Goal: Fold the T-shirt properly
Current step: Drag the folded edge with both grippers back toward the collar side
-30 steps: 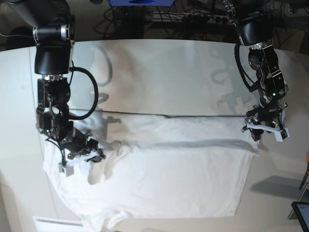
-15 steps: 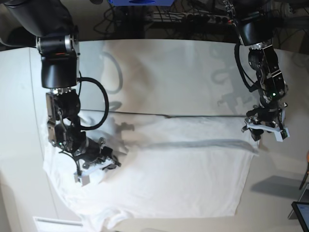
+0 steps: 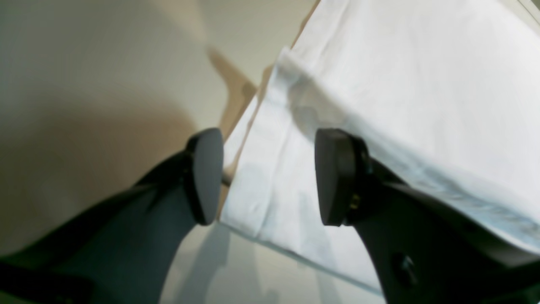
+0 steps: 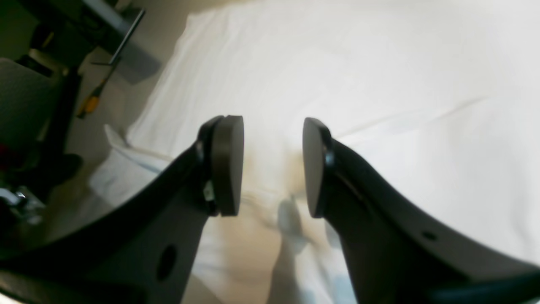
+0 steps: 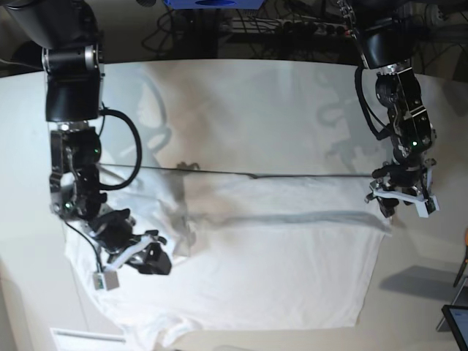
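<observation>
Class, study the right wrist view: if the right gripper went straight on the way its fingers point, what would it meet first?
Most likely the T-shirt. The right gripper is open with nothing between its fingers, and white cloth fills the gap and everything ahead of it. How far off the cloth lies is unclear from this view.

White T-shirt [image 5: 263,256] flat on table [image 5: 241,110], arms at both ends.

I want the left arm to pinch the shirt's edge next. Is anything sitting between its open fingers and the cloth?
Nothing visible does. In the left wrist view the left gripper stands open right over the folded edge of the T-shirt, with only bare cloth and a strip of table between its fingers. The base view shows nothing there either.
</observation>
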Robot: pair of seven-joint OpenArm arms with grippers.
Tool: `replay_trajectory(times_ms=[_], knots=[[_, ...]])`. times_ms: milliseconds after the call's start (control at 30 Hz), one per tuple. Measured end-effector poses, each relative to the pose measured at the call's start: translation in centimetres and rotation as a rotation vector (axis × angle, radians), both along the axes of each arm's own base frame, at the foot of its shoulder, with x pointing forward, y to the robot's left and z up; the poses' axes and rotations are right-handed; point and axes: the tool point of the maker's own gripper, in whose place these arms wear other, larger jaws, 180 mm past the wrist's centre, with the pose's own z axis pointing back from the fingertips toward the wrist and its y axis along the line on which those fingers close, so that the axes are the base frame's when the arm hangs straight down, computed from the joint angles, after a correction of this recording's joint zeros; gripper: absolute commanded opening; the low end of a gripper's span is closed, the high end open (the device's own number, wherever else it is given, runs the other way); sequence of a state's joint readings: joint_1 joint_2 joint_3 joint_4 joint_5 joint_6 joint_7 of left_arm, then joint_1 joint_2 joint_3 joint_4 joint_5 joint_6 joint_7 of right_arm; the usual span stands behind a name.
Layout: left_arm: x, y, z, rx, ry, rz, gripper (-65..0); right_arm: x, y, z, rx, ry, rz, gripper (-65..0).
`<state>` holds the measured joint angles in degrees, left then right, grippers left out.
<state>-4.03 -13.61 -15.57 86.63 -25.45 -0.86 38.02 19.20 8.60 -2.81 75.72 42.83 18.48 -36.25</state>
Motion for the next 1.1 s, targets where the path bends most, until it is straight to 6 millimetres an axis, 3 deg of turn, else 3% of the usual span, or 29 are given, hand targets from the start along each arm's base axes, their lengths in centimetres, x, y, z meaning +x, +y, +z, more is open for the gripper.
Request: replay_trajectory(times_ms=[100,167,267,367,500,633,733,800,867,967,1100], knots=[[0.5,-0.4,2.2,0.024,-0.057,-0.014,-31.1,-2.6,-3.6,-1.7,-0.087,0.038,-0.066,-42.8],[0.7,-0.4,2.8,0.032,-0.072,-0.018,-32.8,-5.0,-4.8,-3.2,-0.133,0.080,-0.091,-42.8],[0.5,-0.3,2.4,0.032,-0.060,-0.020,-44.8,-8.0,-6.3,-4.7,-0.304,0.098,-0.124,-42.8],[0.8,-1.1,1.4,0.101,-0.013,-0.122,-52.4,-8.9,-7.8,-3.8,-0.469,0.034,-0.175,-42.8],[1.9,-4.2,0.0,0.269,0.078,-0.326,-52.4,-9.6,-7.8,-4.7,-0.583,0.030,-0.192,-42.7],[3.1,-6.2,0.9,0.432,-0.013,-0.430,-52.4,-9.9,-7.6,-5.6,-0.642,0.042,-0.192,-42.7],[2.5,-5.4,-1.2,0.421,0.026,-0.431,-53.9,-9.8,-8.3,-6.4,-0.674,0.054,-0.203,-42.7],[1.9,-4.8,-2.8,0.409,0.078,-0.423,-58.8,-10.1,-8.4,-7.4,-0.681,0.081,-0.199,-42.7],[1.7,-4.8,-3.1,0.405,0.083,-0.423,-65.0,-10.0,-8.3,-7.3,-0.676,0.048,-0.203,-42.7],[1.1,-4.1,-3.2,0.382,0.072,-0.393,-65.0,-10.0,-8.3,-7.1,-0.667,0.007,-0.208,-42.7],[-0.6,-0.7,-4.7,0.342,0.120,-0.280,-65.0,-10.6,-8.7,-9.4,-0.673,0.067,-0.199,-42.7]])
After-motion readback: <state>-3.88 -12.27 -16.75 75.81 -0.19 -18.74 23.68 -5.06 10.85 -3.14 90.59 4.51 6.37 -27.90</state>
